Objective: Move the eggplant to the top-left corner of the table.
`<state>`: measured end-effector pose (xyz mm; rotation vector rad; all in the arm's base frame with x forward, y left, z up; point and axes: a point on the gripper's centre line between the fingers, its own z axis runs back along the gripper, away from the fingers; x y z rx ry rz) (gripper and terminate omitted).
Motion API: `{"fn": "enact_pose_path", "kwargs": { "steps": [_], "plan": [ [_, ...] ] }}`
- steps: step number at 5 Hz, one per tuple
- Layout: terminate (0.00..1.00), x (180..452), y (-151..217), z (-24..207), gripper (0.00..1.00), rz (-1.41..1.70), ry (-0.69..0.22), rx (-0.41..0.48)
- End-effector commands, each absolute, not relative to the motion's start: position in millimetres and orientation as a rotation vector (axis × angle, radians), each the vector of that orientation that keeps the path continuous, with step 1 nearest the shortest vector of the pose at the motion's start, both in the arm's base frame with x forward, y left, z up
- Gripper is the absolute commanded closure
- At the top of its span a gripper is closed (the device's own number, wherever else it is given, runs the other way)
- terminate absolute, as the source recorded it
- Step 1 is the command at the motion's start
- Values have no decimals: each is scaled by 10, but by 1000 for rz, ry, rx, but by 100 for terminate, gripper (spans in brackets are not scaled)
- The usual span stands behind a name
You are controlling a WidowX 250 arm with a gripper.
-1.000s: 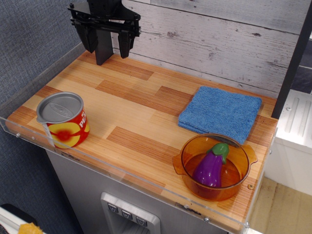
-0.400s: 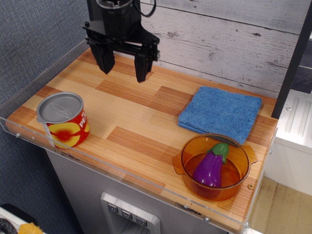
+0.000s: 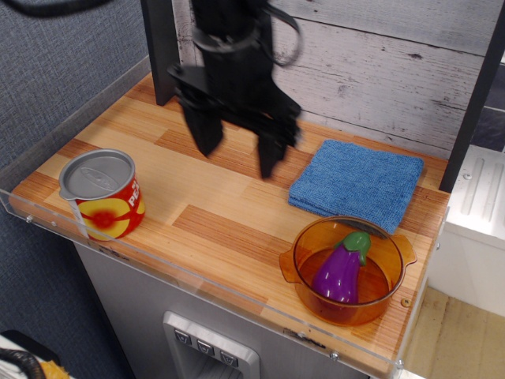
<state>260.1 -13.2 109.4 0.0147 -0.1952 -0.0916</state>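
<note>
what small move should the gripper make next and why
Probably carry on toward the front right and line up above the orange pot. The eggplant lies inside it, while the open, empty gripper hangs over mid-table, well short of it.

Table (image 3: pixel 213 197): can (image 3: pixel 102 193), cloth (image 3: pixel 357 183), bowl (image 3: pixel 347 270).

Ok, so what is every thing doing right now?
end effector: open, empty, above the table
eggplant: leaning inside the orange pot
orange pot: upright, no lid
red can: upright, lid shut
blue cloth: folded flat
table: top-left corner bare
</note>
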Motion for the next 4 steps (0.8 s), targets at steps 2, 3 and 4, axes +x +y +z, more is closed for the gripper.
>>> {"fn": "enact_pose_path", "kwargs": {
  "steps": [2, 3, 4],
  "plan": [
    [0, 2447, -625, 924, 0, -229, -199, 12],
    [0, 2505, -729, 820, 0, -240, -195, -11],
    [0, 2549, -803, 766, 0, -221, -196, -26]
  ]
}}
